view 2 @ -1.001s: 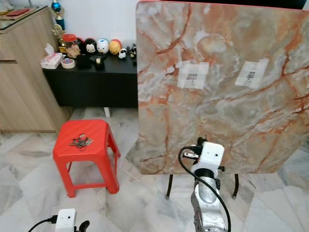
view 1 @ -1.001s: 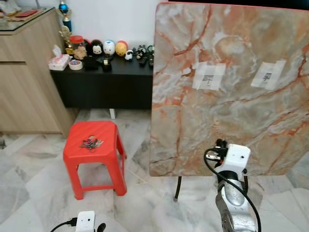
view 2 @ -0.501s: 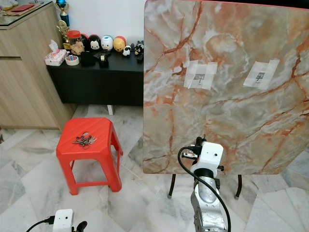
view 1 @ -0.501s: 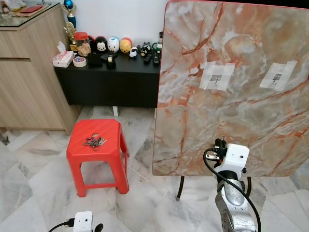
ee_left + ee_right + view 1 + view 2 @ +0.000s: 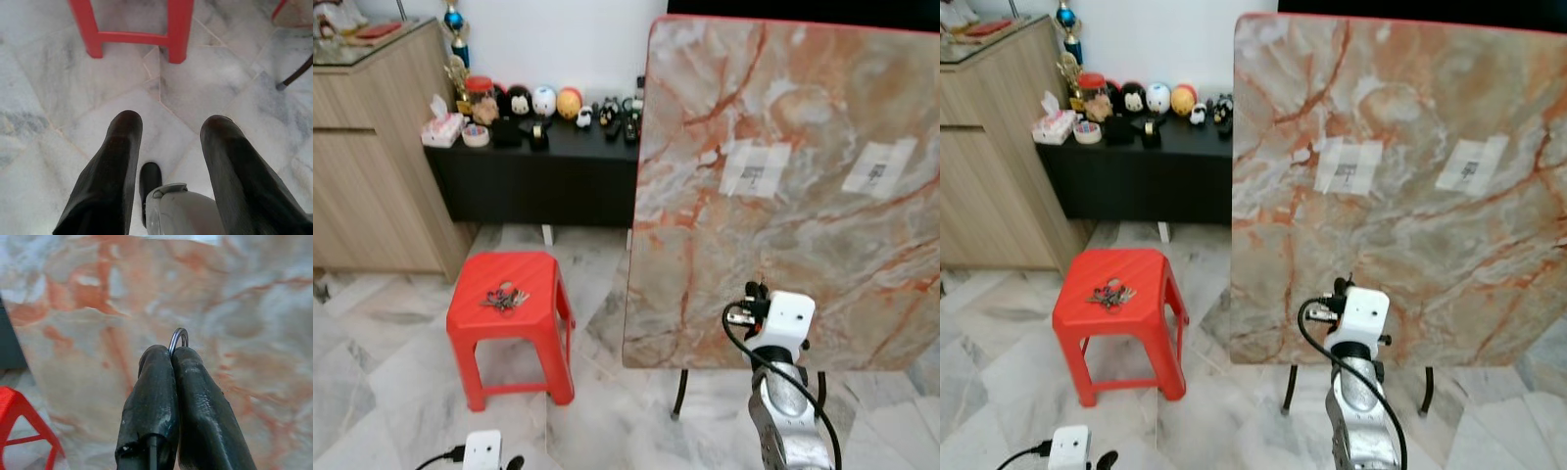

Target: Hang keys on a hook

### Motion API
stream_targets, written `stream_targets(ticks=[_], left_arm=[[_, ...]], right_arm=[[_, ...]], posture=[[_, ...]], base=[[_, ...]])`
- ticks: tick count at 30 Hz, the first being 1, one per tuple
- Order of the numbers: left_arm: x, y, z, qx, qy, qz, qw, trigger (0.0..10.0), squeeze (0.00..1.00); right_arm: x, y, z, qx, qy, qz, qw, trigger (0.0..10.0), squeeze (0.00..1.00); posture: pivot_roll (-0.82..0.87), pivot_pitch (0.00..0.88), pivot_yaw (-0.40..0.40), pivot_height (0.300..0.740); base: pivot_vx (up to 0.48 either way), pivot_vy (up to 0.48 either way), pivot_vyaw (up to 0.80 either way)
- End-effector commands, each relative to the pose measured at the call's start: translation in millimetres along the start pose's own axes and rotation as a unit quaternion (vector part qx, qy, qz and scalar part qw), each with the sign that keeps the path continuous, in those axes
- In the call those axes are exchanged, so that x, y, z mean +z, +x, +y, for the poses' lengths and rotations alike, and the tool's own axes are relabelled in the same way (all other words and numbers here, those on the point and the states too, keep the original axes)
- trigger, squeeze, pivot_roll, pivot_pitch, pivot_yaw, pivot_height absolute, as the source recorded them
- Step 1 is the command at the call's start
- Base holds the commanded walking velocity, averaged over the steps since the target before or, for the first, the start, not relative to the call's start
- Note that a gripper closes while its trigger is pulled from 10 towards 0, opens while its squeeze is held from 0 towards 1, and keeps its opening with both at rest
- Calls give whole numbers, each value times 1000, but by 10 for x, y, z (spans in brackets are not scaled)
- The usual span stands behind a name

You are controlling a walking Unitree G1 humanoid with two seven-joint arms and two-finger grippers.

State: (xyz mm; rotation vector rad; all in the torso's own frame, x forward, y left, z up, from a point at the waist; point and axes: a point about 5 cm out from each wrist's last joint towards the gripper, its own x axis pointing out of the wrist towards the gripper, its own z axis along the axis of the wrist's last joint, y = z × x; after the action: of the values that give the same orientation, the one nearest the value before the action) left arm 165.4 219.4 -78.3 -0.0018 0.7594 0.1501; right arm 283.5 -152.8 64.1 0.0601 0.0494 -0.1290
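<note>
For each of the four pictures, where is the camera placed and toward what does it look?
Left eye view: on the head, looking forward and down at the marble board and red stool; right arm in front.
Right eye view: same scene, keys on the stool.
Left wrist view: along the open left gripper at the floor.
Right wrist view: along the right gripper, shut on a key ring, facing the board.
All share the stool.

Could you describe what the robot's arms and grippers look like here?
The right arm is silver metal with a white boxy wrist unit and a looping black cable. Each gripper has two long, rounded black fingers; the left arm shows a similar white unit and cable.
</note>
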Motion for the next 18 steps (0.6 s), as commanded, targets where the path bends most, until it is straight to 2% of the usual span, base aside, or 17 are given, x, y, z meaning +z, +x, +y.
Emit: stream_targets(ticks=[1,12,18], left_arm=[[-43,-10,-3,-1,-1,12,1000,10000,0],[-64,-18,-31,-8,1,14,1000,10000,0],[-66,-17,-32,-8,4,15,1000,10000,0]], right_arm=[[21,15,9,4,1,-6,1000,10000,0],[16,15,7,1,3,-5,1000,10000,0],[17,18,-29,-11,4,-6,1000,10000,0]], posture=[[37,0,-77,740],[38,0,-77,740],[37,0,-77,740]], base=[[311,0,0],[301,0,0],[0,0,0]])
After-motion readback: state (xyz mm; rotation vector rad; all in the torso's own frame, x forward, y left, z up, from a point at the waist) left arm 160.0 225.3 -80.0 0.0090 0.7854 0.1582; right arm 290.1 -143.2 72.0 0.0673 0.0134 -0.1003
